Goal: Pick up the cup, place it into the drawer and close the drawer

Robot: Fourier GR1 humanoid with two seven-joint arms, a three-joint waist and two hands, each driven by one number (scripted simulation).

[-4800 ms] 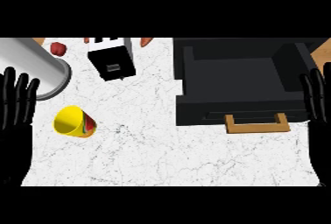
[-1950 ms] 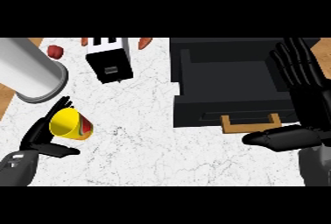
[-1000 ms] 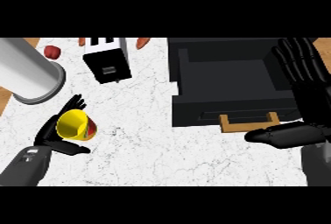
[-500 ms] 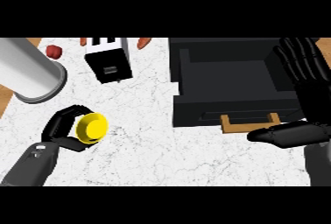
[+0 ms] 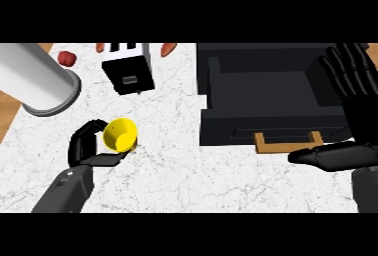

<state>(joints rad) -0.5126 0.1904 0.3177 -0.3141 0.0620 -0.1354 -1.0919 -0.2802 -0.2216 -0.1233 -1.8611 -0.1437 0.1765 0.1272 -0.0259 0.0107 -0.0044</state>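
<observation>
At the kitchen counter (image 5: 170, 170), we see the robot's left hand (image 5: 87, 147) curled around a yellow cup (image 5: 119, 135) — fingers arched over its far side, thumb tucked beneath it. The cup is tipped on its side, its open mouth facing us, over the white marble top and well to the left of the drawer (image 5: 269, 95). The black drawer stands pulled open on the right, its inside dark and its tan handle (image 5: 289, 145) facing the near edge. The right hand (image 5: 347, 100) shows at the right edge of the view, fingers straight and spread over the drawer's right wall, thumb stretched out below the handle — it holds nothing. Behind the cup we find a large white cylinder (image 5: 38, 80) standing at the left, a black toaster (image 5: 128, 70) beside it, and small red items (image 5: 67, 57) along the far edge.
</observation>
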